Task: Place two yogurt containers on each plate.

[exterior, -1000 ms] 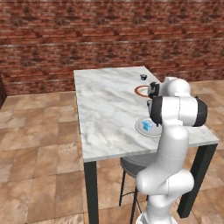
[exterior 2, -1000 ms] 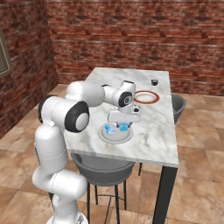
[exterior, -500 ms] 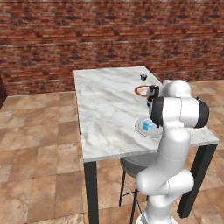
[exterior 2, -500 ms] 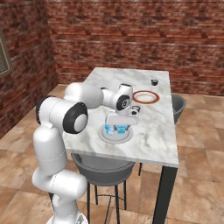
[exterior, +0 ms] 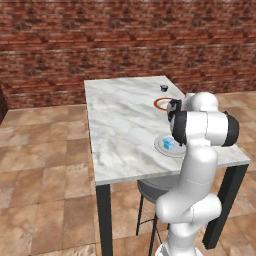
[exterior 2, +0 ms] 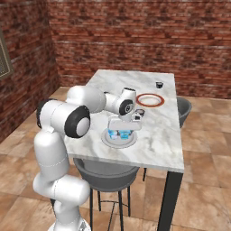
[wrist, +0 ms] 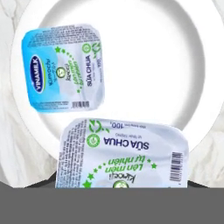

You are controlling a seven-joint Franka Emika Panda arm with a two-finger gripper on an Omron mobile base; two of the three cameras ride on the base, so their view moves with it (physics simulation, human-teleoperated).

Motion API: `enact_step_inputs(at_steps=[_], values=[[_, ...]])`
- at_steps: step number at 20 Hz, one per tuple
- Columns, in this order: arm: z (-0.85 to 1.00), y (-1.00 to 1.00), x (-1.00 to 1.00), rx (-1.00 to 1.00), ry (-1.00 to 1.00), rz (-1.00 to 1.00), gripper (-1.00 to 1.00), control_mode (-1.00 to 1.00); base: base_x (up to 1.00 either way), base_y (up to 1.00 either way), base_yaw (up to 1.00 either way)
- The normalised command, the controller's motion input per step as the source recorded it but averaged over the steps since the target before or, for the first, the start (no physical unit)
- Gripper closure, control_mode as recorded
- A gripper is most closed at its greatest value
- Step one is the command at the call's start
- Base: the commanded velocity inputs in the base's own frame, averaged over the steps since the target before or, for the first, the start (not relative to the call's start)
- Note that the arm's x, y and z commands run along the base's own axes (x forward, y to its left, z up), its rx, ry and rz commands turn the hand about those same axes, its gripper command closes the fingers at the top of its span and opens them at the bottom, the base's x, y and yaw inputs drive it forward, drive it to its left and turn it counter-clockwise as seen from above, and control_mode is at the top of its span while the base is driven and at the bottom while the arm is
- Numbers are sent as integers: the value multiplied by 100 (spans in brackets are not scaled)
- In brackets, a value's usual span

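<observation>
So, counting things up on the marble table [exterior 2: 149, 135]: two plates and four yogurt cups in total. The pale grey plate [wrist: 188, 70] sits near the front part of the table, and in the hand view it has two light blue and white cups over it. One blue cup [wrist: 65, 70] lies flat on the plate's left side, lid up, label readable. The second blue cup [wrist: 124, 153] is right at the bottom of that view, over the plate's near rim, and it sits straight under the hand. The gripper [exterior 2: 122, 130] hangs low over that plate in the right base view, and its jaws are drawn in tight, looks like they're clamped on that second cup, though the fingertips themselves are hidden under the lid. The other plate, white with a red-brown rim [exterior 2: 149, 100], is farther back on the table and well apart from the grey one. One dark cup [exterior 2: 140, 113] stands on the bare marble between the two plates, just beside the robot's wrist. The other dark cup [exterior 2: 159, 84] is way back near the far edge, beyond the red-rimmed plate. A grey stool [exterior 2: 106, 173] is tucked under the front of the table.
</observation>
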Motion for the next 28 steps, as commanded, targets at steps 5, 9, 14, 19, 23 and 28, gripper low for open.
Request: enact_step_inputs(at_steps=[5,9,14,19,23,28], values=[[-8,0,0,0,0,0,100,-100,0,0,0],[-12,0,0,0,0,0,100,-100,0,0,0],[-14,0,0,0,-3,0,100,-100,0,0,0],[-13,0,0,0,-6,0,100,-100,0,0,0],[-9,0,0,0,-10,0,100,-100,0,0,0],[-9,0,0,0,-13,0,100,-100,0,0,0]])
